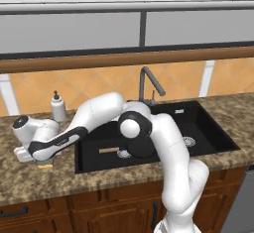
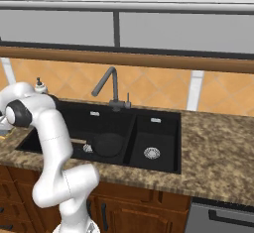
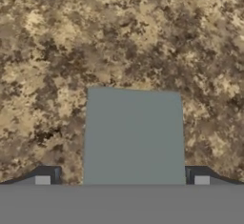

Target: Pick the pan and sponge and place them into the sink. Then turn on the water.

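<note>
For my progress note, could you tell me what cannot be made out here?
- Pan: part of it behind the arm in the left base view.
- Sponge: near end cut by the hand view's bottom; yellow face unseen.
- Gripper: open astride the sponge; contact unclear.

A speckled brown granite countertop [image 1: 233,108] is shown beneath an orange diamond-tiled backsplash [image 2: 158,90] and a brown wooden rail [image 1: 124,58]. A white soap dispenser bottle [image 1: 58,107] stands at the wall. Dark wooden cabinet fronts [image 2: 134,209] are seen below.
</note>
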